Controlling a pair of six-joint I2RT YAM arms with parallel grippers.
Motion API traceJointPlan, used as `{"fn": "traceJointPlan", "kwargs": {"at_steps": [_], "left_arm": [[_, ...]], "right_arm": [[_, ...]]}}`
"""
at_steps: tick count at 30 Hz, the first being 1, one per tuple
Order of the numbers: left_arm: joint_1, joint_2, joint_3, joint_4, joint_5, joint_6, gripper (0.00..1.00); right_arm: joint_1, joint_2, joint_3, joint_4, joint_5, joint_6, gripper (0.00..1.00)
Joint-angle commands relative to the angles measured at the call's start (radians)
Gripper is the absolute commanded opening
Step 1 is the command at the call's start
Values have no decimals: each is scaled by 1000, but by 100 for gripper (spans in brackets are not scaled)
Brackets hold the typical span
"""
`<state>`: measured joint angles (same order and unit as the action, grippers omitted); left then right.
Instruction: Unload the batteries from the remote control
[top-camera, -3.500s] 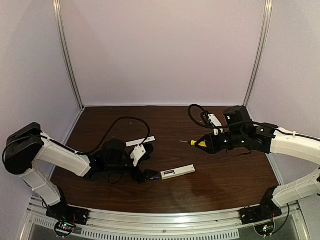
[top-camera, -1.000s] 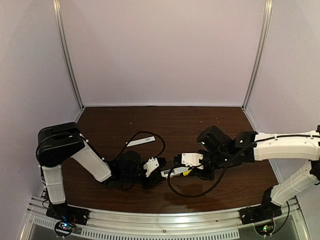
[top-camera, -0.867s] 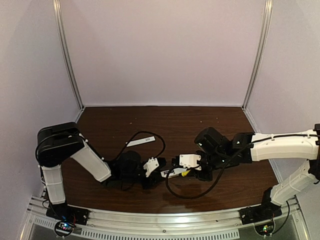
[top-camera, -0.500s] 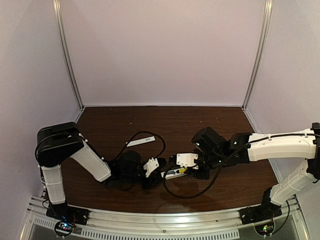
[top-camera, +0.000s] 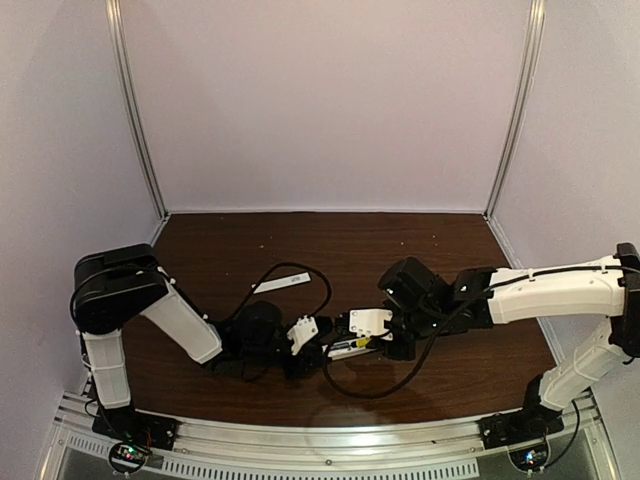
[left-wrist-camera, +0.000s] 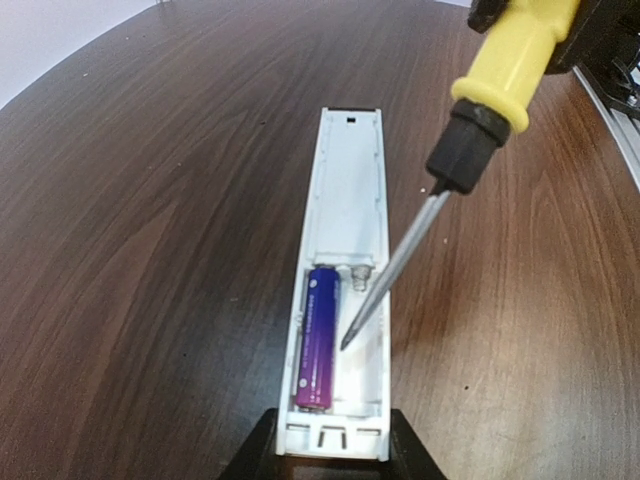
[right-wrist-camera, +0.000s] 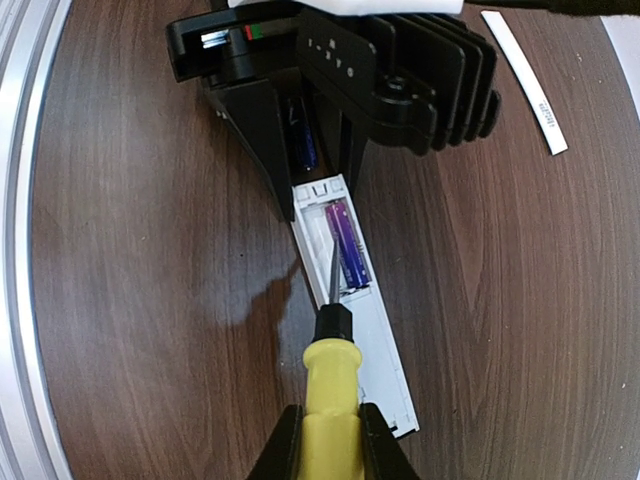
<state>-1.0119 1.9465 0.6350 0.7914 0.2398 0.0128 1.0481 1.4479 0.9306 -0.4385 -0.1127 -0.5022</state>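
The white remote control (left-wrist-camera: 345, 200) lies face down on the table with its battery bay open. One purple battery (left-wrist-camera: 318, 335) sits in the bay's left slot, and the slot beside it is empty. My left gripper (left-wrist-camera: 333, 450) is shut on the remote's near end. My right gripper (right-wrist-camera: 330, 440) is shut on the yellow-handled screwdriver (right-wrist-camera: 332, 385). Its metal tip (left-wrist-camera: 347, 340) points into the empty slot, right beside the battery. A second dark blue battery (right-wrist-camera: 303, 140) lies on the table under the left gripper's body.
The thin white cover strip (top-camera: 281, 284) lies on the wood behind the left arm. Black cables loop over the table near both wrists (top-camera: 365, 385). The metal front rail (top-camera: 320, 450) runs along the near edge.
My right arm has slid a little to the left with the screwdriver, bringing its tip further along the remote toward the battery bay. The left arm and the remote have stayed put.
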Motion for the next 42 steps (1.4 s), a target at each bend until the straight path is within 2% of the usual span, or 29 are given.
{"fn": "traceJointPlan", "kwargs": {"at_steps": [1,18,34,42], "left_arm": [[-4,-21,15,3,25,-8,11],[-5,-21,25,-8,38,-9,11],[-4,-22,35,-22,57,-42,10],[-5,-22,34,-14,65,-60,9]], "right_arm": [[7,14,17,23,29,-2,0],[10,48,17,31,46,-8,0],[42,88,50,-18,200,-23,0],[116,135,93,-82,336,23,0]]}}
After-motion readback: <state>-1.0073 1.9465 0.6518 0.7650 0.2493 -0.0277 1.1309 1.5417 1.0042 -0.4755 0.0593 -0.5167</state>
